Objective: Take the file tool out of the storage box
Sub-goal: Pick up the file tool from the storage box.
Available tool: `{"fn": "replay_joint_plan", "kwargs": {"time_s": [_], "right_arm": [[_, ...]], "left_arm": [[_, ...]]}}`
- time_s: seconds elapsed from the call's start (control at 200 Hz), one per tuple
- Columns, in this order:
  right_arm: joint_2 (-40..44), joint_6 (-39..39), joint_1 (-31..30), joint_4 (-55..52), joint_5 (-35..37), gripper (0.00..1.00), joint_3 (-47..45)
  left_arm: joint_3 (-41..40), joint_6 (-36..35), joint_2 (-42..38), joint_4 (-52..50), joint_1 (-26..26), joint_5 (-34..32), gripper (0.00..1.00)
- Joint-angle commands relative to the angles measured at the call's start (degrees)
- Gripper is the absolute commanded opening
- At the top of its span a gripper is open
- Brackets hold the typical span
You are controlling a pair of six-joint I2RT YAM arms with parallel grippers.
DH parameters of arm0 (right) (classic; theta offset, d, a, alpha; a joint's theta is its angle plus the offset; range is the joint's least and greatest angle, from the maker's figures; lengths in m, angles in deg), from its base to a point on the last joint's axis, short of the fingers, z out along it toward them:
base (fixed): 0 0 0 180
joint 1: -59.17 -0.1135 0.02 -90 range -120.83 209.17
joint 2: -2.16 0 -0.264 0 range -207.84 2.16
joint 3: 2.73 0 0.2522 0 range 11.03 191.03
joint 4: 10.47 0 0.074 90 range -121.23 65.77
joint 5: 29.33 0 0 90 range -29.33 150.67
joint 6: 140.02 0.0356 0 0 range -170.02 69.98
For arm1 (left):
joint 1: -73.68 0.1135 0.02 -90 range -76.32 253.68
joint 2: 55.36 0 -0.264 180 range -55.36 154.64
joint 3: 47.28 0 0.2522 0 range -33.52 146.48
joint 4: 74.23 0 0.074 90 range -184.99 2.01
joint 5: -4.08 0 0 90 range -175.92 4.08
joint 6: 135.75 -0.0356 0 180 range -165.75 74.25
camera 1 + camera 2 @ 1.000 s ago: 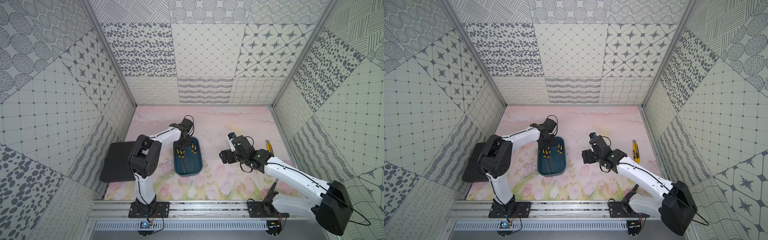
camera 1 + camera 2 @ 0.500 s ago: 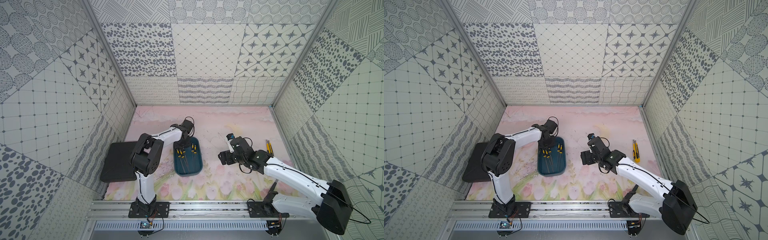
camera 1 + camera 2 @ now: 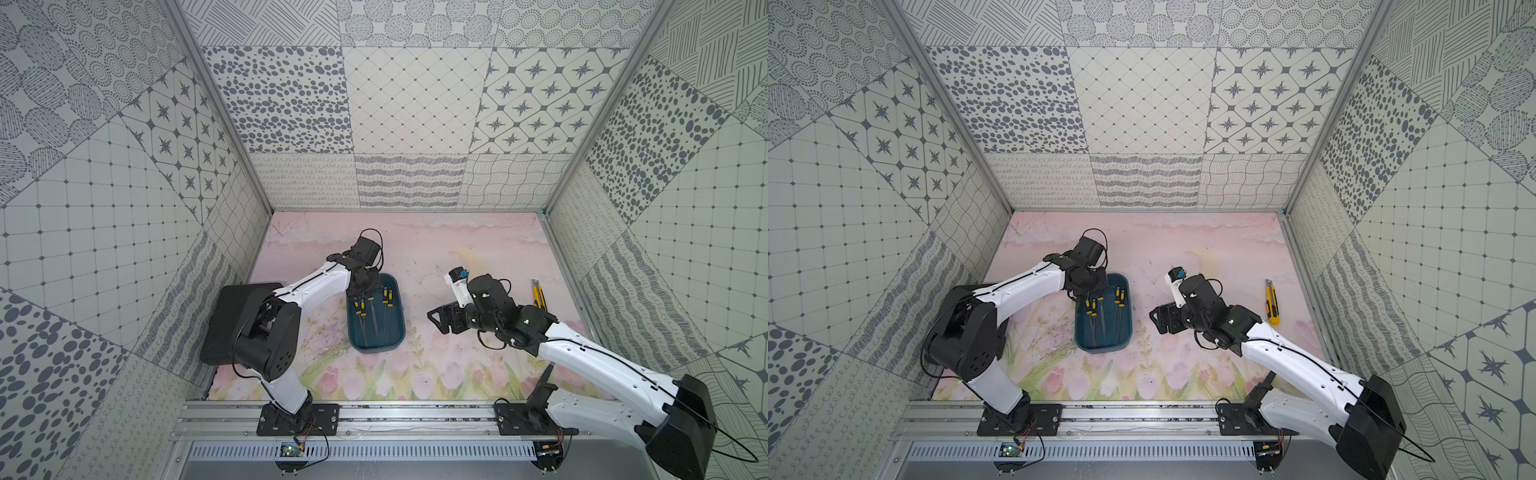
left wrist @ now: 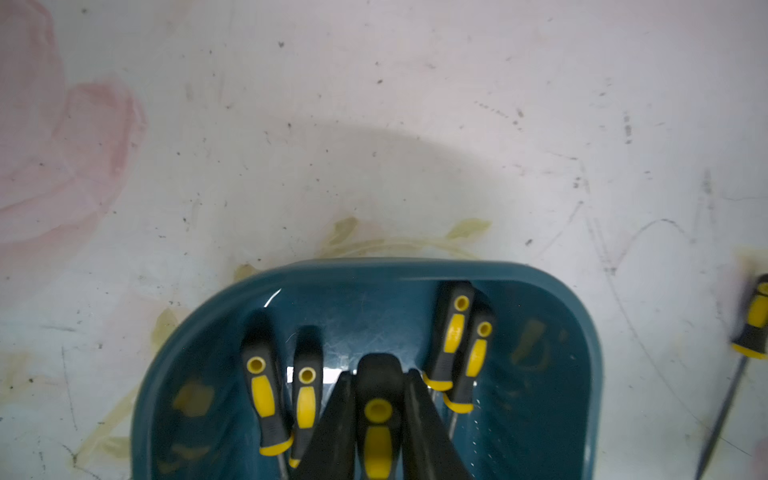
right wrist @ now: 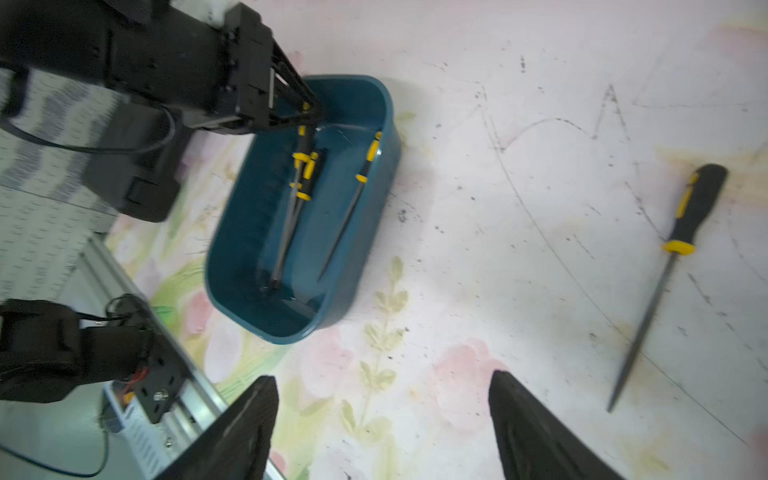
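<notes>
Grasp step: my left gripper (image 4: 379, 374) is clamped on a file (image 4: 377, 440) by its handle at the box's (image 4: 374, 266) back-edge end, left of table (image 3: 415, 257) centre, right gripper (image 5: 382, 378) spread, empty; next I'd lift straight up, clear of neighbouring files (image 4: 264, 399).

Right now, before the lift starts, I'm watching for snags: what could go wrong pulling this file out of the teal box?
The left tool is shut on one file, by its handle, with other files close on both sides; lifting might drag one along. It seems to grip near the handle's end, so the blade could swing and catch the storage box rim.
</notes>
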State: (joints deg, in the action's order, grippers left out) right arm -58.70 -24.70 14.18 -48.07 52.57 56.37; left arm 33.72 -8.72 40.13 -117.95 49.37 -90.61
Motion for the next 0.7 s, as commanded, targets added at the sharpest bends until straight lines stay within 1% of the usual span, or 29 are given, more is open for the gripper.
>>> {"fn": "replay_joint_plan", "kwargs": {"time_s": [0.0,0.105,0.24,0.42,0.55,0.695], "right_arm": [[0.24,3.68,-0.5,9.54,-9.84,0.81,-1.92],[-2.55,6.34,-1.08,15.45,-13.33,0.76,-2.45],[-7.07,8.11,-3.12,20.69,-13.87,0.71,-1.64],[-12.5,9.44,-5.32,24.9,-12.88,0.62,-0.53],[-15.15,10.48,-6.28,26.96,-12.82,0.51,0.0],[-17.01,11.14,-7.1,28.34,-12.91,0.44,0.48]], "left_arm": [[-3.12,1.41,-7.4,6.1,-0.19,8.7,0.11],[-5.92,5.58,-11.35,9.25,-0.23,13.41,0.11],[-9.31,11.16,-15.84,13.4,-0.63,17.1,0.11],[-10.52,15.42,-19.41,13.57,-1.67,18.02,0.11],[-10.58,16.66,-21.14,12.43,-2.17,17.38,0.11],[-10.51,17.24,-22.09,11.86,-2.39,16.75,0.11]]}}
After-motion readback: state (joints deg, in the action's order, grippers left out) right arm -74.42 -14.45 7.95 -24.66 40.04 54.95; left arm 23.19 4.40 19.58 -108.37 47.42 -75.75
